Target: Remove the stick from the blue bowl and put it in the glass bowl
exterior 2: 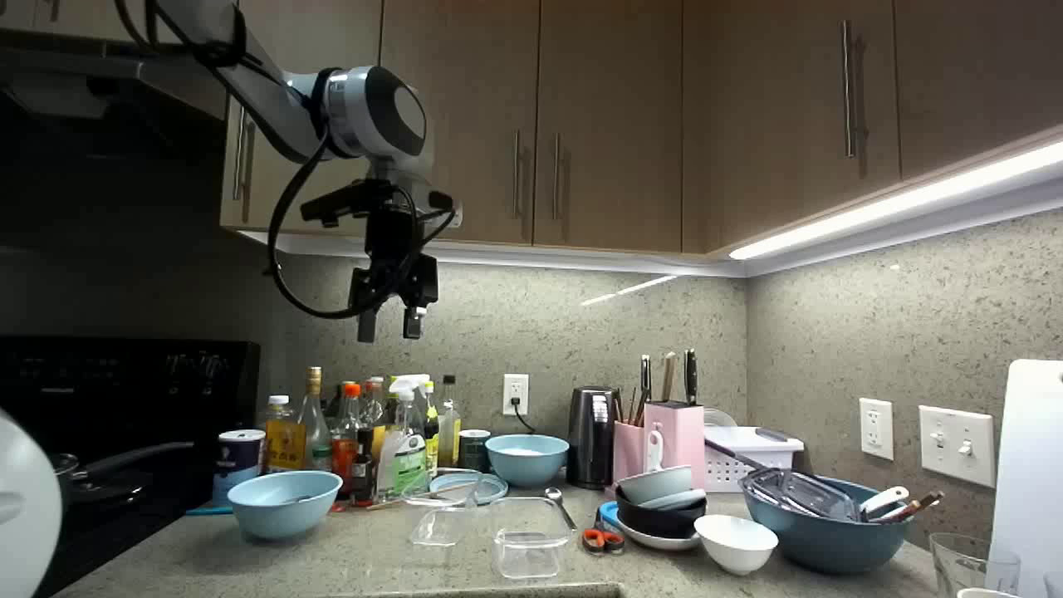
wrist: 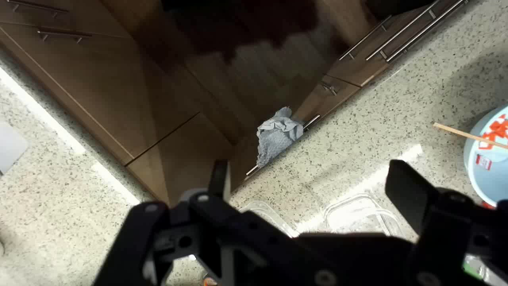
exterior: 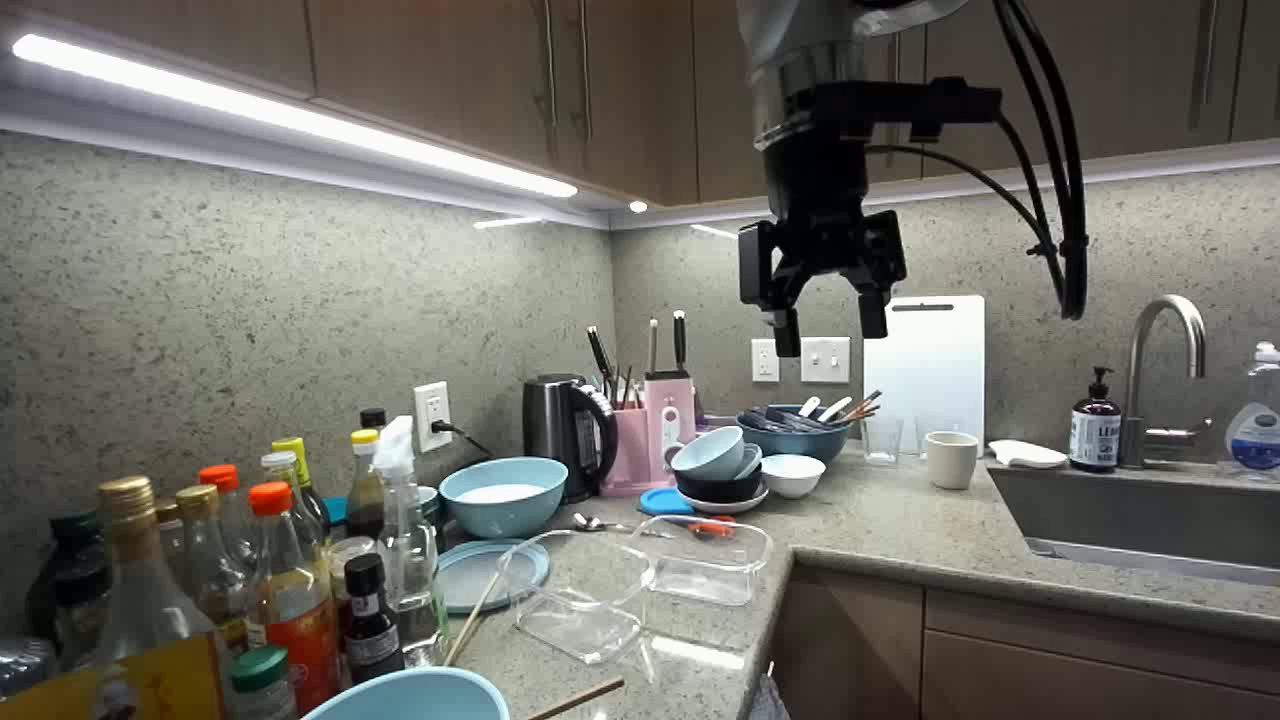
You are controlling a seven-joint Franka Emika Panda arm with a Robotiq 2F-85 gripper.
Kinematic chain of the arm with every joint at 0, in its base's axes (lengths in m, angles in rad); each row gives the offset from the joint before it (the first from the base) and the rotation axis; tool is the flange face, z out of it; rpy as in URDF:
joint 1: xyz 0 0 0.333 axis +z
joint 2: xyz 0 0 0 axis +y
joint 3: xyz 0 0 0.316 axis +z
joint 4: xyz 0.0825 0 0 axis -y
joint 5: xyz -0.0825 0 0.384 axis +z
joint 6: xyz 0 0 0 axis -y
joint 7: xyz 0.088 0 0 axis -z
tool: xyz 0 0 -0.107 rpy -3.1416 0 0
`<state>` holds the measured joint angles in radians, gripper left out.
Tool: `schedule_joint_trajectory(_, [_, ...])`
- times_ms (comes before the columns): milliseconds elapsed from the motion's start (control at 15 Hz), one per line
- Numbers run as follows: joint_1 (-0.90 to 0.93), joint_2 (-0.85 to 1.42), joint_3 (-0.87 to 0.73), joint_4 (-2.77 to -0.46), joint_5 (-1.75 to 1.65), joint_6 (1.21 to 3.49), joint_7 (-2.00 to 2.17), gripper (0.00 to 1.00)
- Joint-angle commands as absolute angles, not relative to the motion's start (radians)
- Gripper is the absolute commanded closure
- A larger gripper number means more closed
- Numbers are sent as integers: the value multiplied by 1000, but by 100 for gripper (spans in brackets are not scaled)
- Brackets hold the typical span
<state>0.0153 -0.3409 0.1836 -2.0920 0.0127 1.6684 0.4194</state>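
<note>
A thin wooden stick [wrist: 470, 134] lies over the rim of a light blue bowl [wrist: 490, 180] in the wrist view. In an exterior view the stick [exterior: 575, 699] juts out beside the bowl [exterior: 410, 695], which is cut off by the frame. The bowl [exterior 2: 284, 505] shows whole in an exterior view, where I cannot make out the stick. Two clear glass containers [exterior: 580, 622] [exterior: 700, 582] stand side by side on the counter, also in an exterior view [exterior 2: 440, 529] [exterior 2: 529, 558]. My gripper [exterior: 830, 325] is open and empty, high above the counter [exterior 2: 389, 325] [wrist: 309, 178].
Another stick [exterior: 473, 620] leans by a blue lid [exterior: 480, 577]. Bottles [exterior: 290, 590] crowd the wall. Another light blue bowl [exterior: 505, 497], kettle [exterior: 560, 435], pink knife block [exterior: 670, 410], stacked bowls [exterior: 715, 470] and a utensil-filled darker blue bowl [exterior: 795, 442] stand behind. Scissors [exterior 2: 602, 541] lie near the containers.
</note>
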Motion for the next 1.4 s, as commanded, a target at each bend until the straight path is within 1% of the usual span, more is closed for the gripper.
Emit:
schedule_joint_trajectory(0, [26, -339, 174, -2090, 9, 1667, 422, 0])
schedule_joint_trajectory(400, [26, -339, 174, -2090, 9, 1667, 422, 0])
schedule_joint_trajectory(533, [39, -298, 187, -2087, 2, 1675, 408, 0])
schedule_joint_trajectory(1133, [230, -50, 305, -2082, -13, 1706, 296, 0])
schedule_joint_trajectory(1333, [252, -46, 297, -2091, 0, 1702, 336, 0])
